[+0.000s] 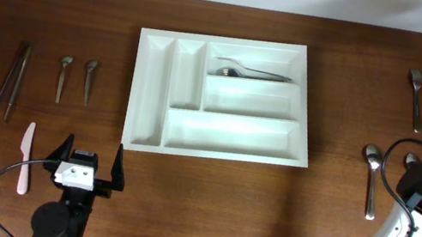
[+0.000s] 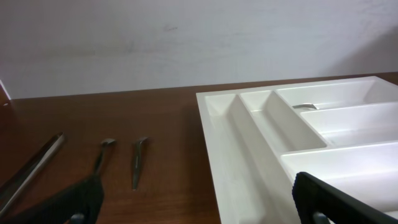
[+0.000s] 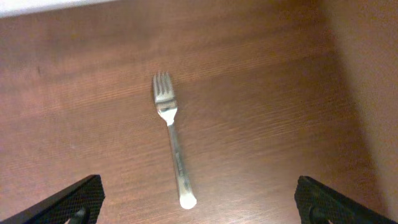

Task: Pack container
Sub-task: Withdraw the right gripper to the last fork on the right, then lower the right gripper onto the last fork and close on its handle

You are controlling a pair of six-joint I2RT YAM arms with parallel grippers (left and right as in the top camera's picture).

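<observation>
Left fingers [image 2: 329,199] are hanging wide open, gripping nothing, just in front of the tray [image 1: 150,90] at its near-left corner. Right fingers [image 3: 74,198] are also spreading wide and empty, hovering over a fork [image 3: 172,146] well right of the tray. Tray is sitting mid-surface [image 1: 354,48], holding only some silverware [image 1: 249,73] in its top long slot. Packing is barely starting. Tongs [image 1: 11,79], small spoons [image 1: 63,75], pink knife [image 1: 26,157] and big spoon [image 1: 371,177] are all lying outside.
</observation>
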